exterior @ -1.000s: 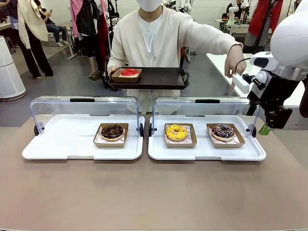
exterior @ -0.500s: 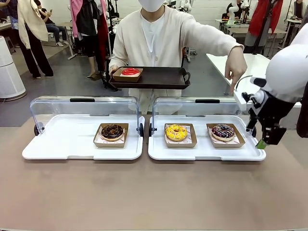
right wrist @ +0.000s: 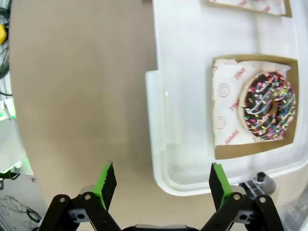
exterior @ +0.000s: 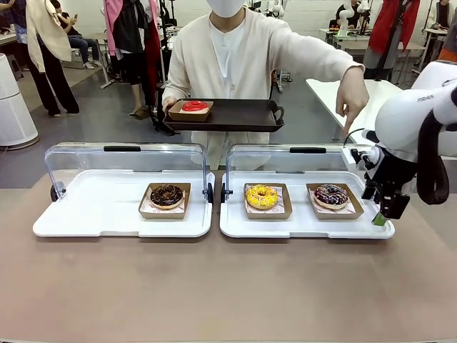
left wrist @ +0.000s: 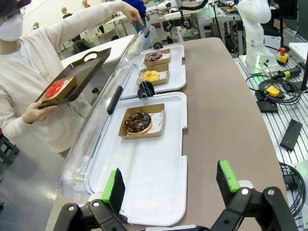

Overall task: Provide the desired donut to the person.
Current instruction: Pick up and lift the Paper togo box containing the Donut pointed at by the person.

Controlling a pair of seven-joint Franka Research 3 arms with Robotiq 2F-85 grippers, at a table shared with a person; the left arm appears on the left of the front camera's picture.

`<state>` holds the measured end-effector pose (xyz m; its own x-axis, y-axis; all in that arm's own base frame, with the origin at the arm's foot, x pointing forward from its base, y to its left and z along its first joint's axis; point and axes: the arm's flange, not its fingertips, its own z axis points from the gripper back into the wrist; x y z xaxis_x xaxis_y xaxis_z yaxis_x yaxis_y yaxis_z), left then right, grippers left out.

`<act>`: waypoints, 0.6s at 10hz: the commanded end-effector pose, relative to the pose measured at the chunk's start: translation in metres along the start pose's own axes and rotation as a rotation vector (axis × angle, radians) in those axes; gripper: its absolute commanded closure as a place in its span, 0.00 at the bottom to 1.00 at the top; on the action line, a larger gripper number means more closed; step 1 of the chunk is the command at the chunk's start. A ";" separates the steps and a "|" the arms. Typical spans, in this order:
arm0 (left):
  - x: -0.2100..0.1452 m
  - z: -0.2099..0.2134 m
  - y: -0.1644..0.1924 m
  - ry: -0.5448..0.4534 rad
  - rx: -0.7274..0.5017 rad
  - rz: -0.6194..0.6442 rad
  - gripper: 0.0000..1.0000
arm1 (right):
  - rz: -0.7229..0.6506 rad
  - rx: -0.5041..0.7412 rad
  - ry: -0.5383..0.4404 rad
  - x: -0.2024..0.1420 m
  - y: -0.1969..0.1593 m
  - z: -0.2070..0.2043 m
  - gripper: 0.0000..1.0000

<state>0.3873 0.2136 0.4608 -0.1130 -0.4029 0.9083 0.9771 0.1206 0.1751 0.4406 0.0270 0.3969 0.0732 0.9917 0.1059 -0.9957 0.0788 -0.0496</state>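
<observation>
While the person's hand points down toward the sprinkled donut in the right tray, right end effector hangs open beside that tray's edge; left end effector open too.

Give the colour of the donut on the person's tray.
Red donut; clearest in front view.

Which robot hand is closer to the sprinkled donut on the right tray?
Right. The right hand hovers at the outer end of the right tray, beside the sprinkled donut. The left hand is beyond the outer end of the left tray, with the chocolate donut and yellow donut between.
</observation>
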 end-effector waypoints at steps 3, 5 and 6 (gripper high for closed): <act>0.001 0.001 -0.001 -0.003 0.003 -0.004 0.00 | -0.047 0.009 -0.022 0.001 -0.033 -0.014 0.00; 0.001 0.001 -0.001 -0.003 0.003 -0.004 0.00 | -0.030 0.015 -0.002 -0.001 -0.031 -0.013 0.00; 0.001 0.001 -0.001 -0.003 0.003 -0.004 0.00 | -0.030 0.015 -0.002 -0.001 -0.031 -0.013 0.00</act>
<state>0.3873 0.2136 0.4608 -0.1130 -0.4029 0.9083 0.9772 0.1205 0.1750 0.4734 0.0282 0.3855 0.1260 0.9873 0.0969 -0.9911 0.1294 -0.0301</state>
